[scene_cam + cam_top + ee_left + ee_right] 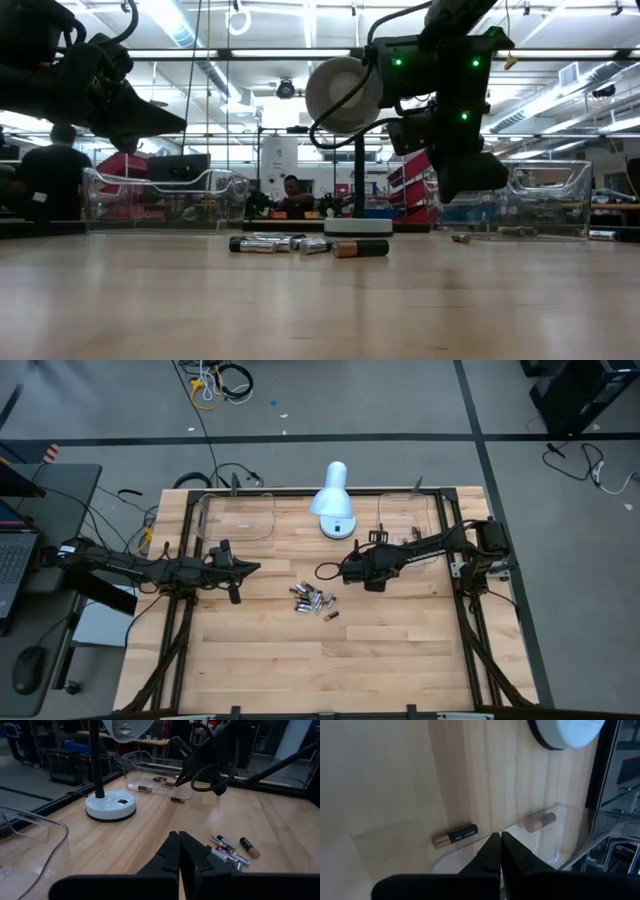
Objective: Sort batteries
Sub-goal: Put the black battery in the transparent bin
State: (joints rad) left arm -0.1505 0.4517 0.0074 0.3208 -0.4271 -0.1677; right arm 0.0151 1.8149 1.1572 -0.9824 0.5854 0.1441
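**Battery pile at table centre, both grippers closed and empty**

A loose cluster of batteries (314, 601) lies on the wooden table (300, 670) just in front of the white desk lamp (333, 502), silvery ones bunched together and a coppery-ended one (249, 847) at the edge of the pile. The left gripper (236, 596) hangs above the table to the left of the pile, well apart from it; its fingers (172, 852) are pressed together with nothing between them. The right gripper (349, 572) sits above the table between the pile and the right clear tray (408, 520), its fingers (492, 851) likewise together and empty. Below it a dark battery with a copper end (455, 835) lies on the wood just outside the tray's edge, and another battery (540, 821) lies inside the tray, seen through the clear wall. A few more dark pieces seem to rest in that tray, though they are too small to be sure. The left clear tray (236, 518) stands at the far left corner.
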